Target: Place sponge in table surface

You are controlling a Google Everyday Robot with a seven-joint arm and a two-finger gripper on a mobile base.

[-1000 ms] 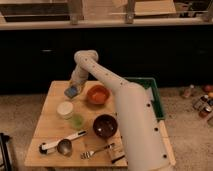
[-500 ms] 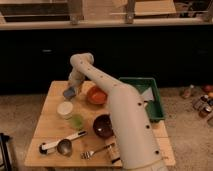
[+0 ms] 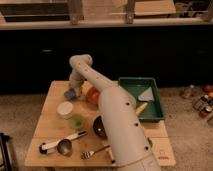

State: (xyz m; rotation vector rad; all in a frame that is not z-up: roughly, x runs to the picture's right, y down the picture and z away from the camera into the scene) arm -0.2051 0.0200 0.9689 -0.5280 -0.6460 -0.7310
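Observation:
The blue sponge sits at the far left of the light wooden table surface, near its back edge. My gripper is at the end of the white arm, which reaches across the table from the front. It is right at the sponge, against its right side. I cannot tell whether the sponge rests on the wood or is held just above it.
A white lidded container and a small green cup stand in front of the sponge. An orange bowl, a dark bowl, a ladle and a fork share the table. A green tray lies at the right.
The arm's big links have swung left across the view. The gripper has stayed at the sponge at the table's far left.

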